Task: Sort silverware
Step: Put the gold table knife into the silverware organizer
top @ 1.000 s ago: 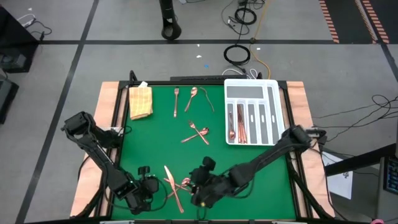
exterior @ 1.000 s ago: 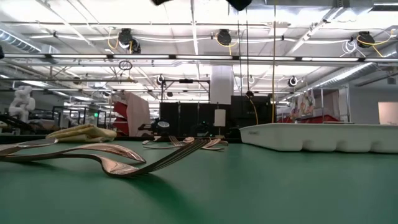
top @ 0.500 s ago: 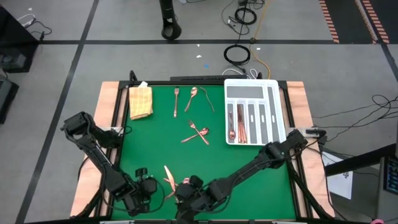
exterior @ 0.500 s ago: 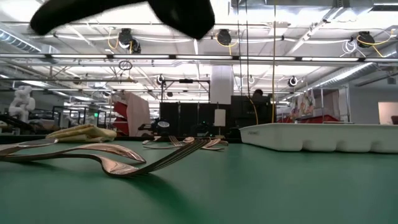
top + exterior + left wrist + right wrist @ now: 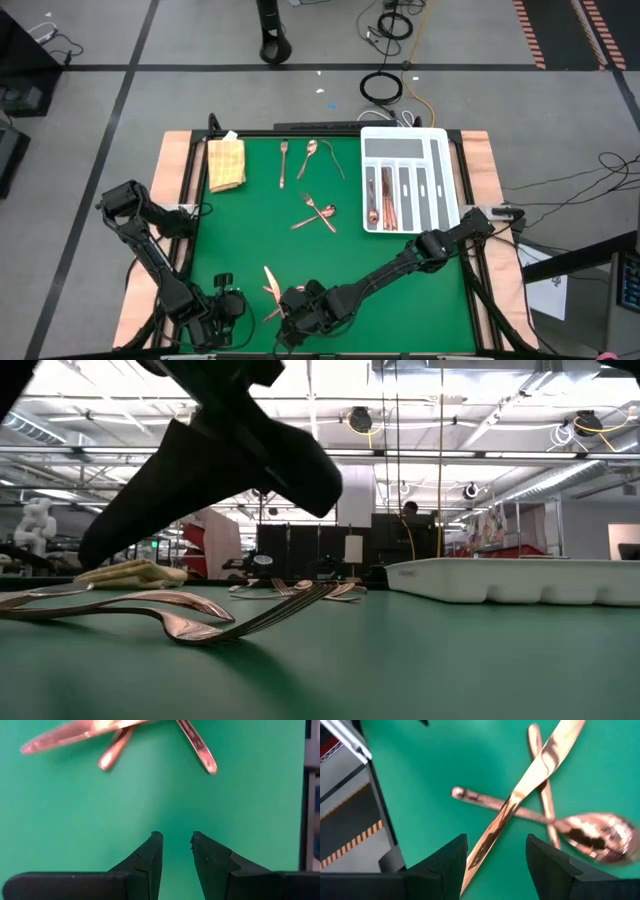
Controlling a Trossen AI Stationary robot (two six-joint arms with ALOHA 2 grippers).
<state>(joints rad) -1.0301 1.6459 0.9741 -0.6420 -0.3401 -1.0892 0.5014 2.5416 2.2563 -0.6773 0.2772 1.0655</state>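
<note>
Three copper pieces of silverware lie crossed on the green mat near the front edge: a knife [image 5: 530, 775] on top of a spoon [image 5: 592, 835] and a third piece [image 5: 540, 765]. My right gripper [image 5: 497, 865] is open just above them, with a finger on either side of the knife's handle end and touching nothing. My left gripper [image 5: 176, 845] is open over bare mat to the left of this pile [image 5: 272, 285]. More silverware lies mid-table [image 5: 320, 213] and at the far side [image 5: 305, 158]. Some is in the white divided tray [image 5: 440, 170].
A tan woven cloth [image 5: 226, 163] lies at the far left corner of the mat. The tray stands at the far right. The right arm [image 5: 400, 265] stretches slantwise over the near right part of the table. Bare mat lies between the pile and the tray.
My right gripper has come down and gone toward the table's near left, rolling as it went. It now stands over the crossed pile by the front edge. My left gripper has drifted a little toward the near left corner. No silverware has moved.
</note>
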